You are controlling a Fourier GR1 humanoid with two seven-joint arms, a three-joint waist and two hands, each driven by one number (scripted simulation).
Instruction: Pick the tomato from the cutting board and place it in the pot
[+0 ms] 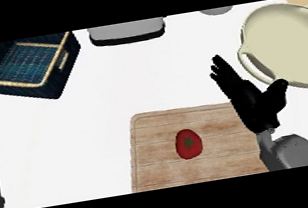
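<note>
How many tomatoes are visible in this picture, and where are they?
1. The small round red tomato with a green stem mark lies on the light wooden cutting board, left of the open right robot hand. No others show; the cream pot's inside looks empty.

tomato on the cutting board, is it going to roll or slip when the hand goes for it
The tomato looks rounded and smooth, so a sideways nudge would probably roll it across the flat cutting board. Its skin looks glossy, so it may slip between fingers. The right hand is open beside it, not touching; closing round from above seems safer.
</note>
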